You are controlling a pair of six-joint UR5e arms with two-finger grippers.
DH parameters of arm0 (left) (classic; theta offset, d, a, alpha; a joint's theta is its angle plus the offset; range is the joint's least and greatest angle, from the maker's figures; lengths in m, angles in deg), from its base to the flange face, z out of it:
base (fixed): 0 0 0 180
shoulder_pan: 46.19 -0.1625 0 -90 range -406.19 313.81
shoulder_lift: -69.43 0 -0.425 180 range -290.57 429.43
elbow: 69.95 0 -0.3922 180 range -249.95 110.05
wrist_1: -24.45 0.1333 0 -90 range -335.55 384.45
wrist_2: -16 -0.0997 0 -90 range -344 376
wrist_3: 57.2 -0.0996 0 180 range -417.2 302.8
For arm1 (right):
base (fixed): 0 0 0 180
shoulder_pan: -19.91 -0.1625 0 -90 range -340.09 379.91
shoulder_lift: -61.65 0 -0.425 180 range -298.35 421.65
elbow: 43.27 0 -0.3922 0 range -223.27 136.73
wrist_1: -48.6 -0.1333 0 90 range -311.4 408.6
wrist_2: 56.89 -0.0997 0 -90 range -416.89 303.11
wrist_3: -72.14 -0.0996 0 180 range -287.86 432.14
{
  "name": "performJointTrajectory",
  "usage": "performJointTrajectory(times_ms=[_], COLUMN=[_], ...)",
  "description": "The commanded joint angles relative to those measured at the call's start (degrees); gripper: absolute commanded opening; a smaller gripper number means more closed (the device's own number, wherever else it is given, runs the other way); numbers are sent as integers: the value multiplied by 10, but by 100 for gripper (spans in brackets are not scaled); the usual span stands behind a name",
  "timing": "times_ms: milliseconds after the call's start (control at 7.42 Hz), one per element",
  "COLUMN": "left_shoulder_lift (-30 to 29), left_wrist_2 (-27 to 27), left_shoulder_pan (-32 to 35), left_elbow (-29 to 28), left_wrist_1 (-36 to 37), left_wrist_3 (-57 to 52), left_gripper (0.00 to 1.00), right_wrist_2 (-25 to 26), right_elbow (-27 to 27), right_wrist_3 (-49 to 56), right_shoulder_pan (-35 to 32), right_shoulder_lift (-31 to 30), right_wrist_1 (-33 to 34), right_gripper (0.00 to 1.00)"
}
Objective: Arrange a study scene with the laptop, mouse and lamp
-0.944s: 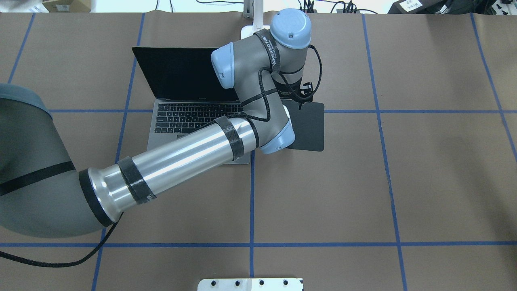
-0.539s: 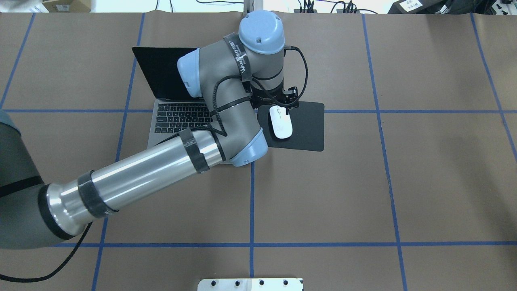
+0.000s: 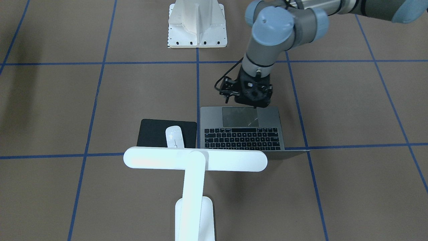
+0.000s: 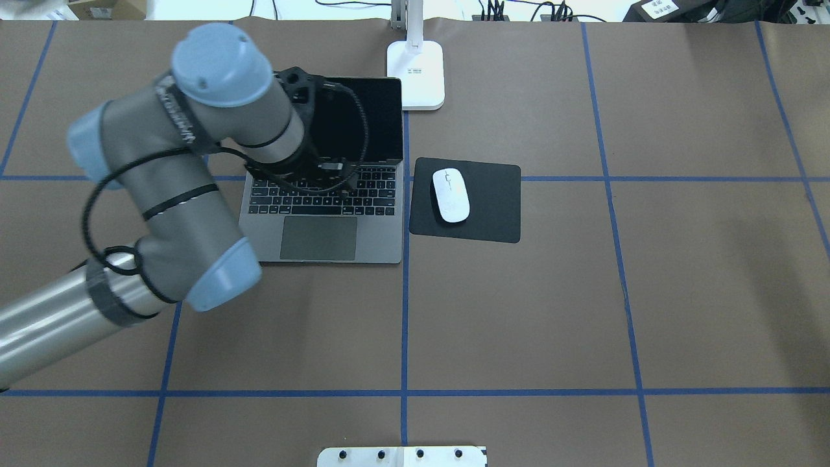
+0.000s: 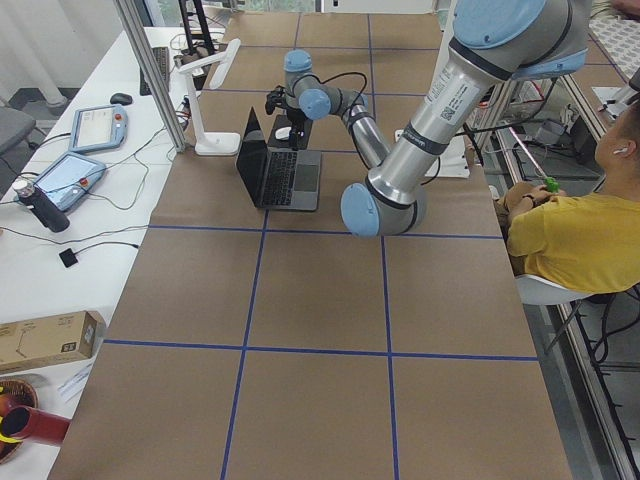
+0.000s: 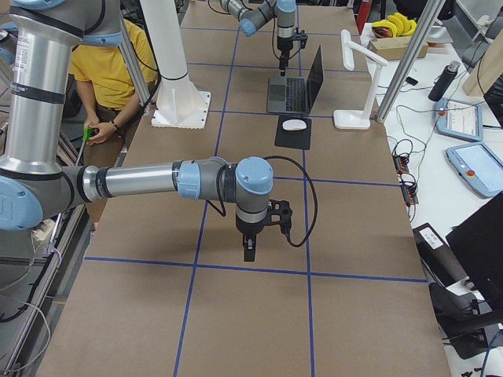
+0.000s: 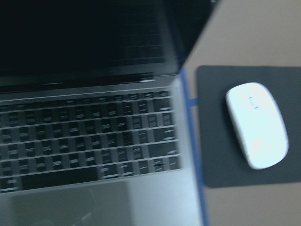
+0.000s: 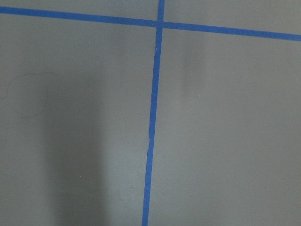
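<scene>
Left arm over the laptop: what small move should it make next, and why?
Probably lift the left gripper clear of the laptop: it is open, the mouse lies on the black pad and the lamp stands behind, so everything seems placed.

Open laptop (image 5: 290,178), white lamp (image 5: 216,146) near, seated person (image 5: 575,245)

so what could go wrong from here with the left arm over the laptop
The left gripper hangs close over the laptop, whose screen stands open; a careless swing could strike the screen or scrape the deck. The mouse lies on the black pad, toward its laptop side, so a sideways sweep might knock it off.
</scene>
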Motion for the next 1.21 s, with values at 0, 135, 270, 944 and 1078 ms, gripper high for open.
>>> performJointTrajectory(times_ms=[0,135,270,944,1078], left_shoulder_lift=[149,207,258,458,472], left_wrist_2=[48,92,115,154,157], left_shoulder_pan=[94,164,232,443,455], left_elbow=[95,102,100,68,56], left_wrist_1=[15,14,15,6,5], left_wrist_3=[-145,-249,-360,-551,-552], left_gripper=[100,100,100,100,100], right_wrist_2=[-9,-14,-14,-14,-15], right_elbow=[13,15,16,18,17], right_wrist_3=[-1,-1,-4,-9,-9], right_shoulder_pan=[-5,-7,-8,-8,-8], right_shoulder_lift=[-12,-11,-11,-9,-9], right_wrist_1=[-44,-45,-51,-55,-55], right_gripper=[100,100,100,100,100])
